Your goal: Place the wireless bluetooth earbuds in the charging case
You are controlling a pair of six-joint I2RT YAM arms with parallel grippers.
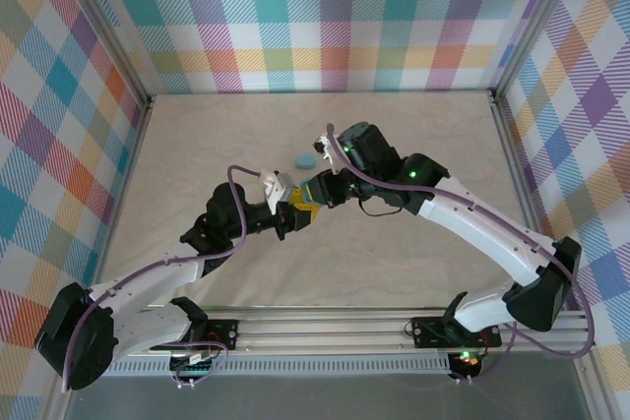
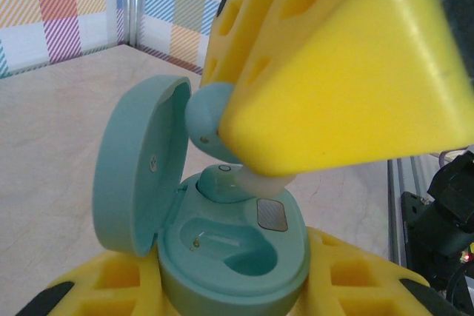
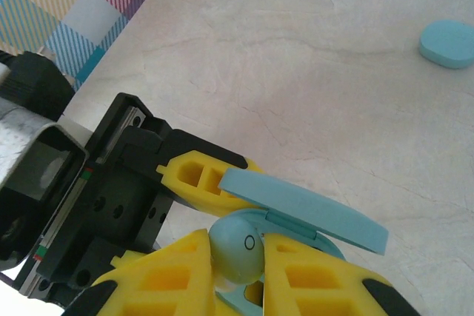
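- My left end effector [image 1: 293, 211] is closed narrow on the base of the charging case [image 2: 290, 257]. It holds the case above the table [image 1: 197, 145], with the lid [image 2: 137, 175] swung open and standing up along one side.
- My right end effector [image 3: 238, 277] is closed narrow on one earbud [image 3: 235, 246], pinched between its two yellow fingers and reaching in over the case from the opposite side.
- That held earbud hangs just above the case's open bowl, close to the inner face of the lid. It looks clear of the bowl floor.
- Inside the case, the pocket [image 2: 222, 251] nearer my left wrist is empty.
- The pocket beyond it holds a rounded piece [image 2: 221, 177] that I take for an earbud already seated. A right finger is beside it or touching it; I cannot tell which.
- What the next move turns on, as I judge it:
  - The empty pocket lies below the held earbud and toward my left wrist.
  - The pocket's long axis runs from the lid side across to the case's open edge.
  - The held earbud's own long axis is mostly hidden by my finger.
  - My right arm carries the earbud, so that arm must shift and lower.
- On the far side of the charging case, well apart, a second blue case [image 3: 448, 44] lies shut on the table.
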